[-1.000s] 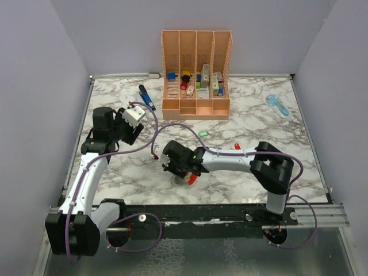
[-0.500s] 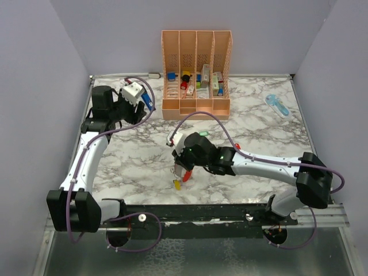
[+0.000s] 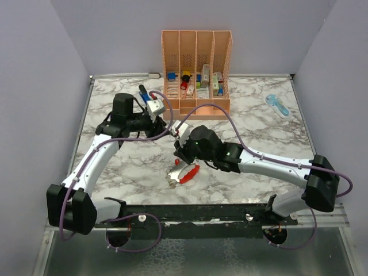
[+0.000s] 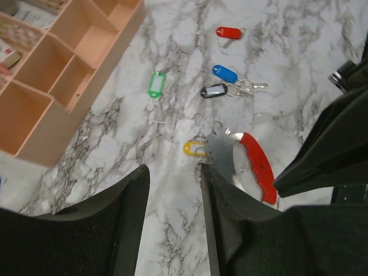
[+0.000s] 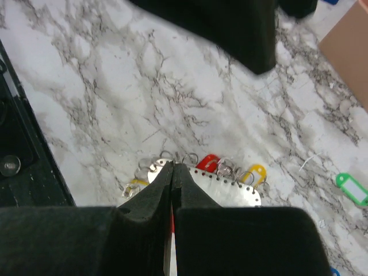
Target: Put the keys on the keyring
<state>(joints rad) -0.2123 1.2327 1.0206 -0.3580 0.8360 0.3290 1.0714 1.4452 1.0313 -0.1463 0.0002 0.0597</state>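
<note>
Both grippers crowd the keyring [image 4: 256, 167] near the table's [image 3: 264, 121] front edge. The right gripper [image 5: 171, 167], jaws pressed together, is in the air above it, not touching it. Left gripper [image 4: 172, 172] hangs half open, empty, above the yellow key [image 4: 194, 148], likely for pickup.

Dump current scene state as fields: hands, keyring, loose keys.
left hand: open, empty, over table
right hand: shut, in the air above keyring
keyring: red loop plus silver plate, yellow key beside it
loose keys: red key, blue key, black key, green key, all on table
organizer: peach, back of table
</note>
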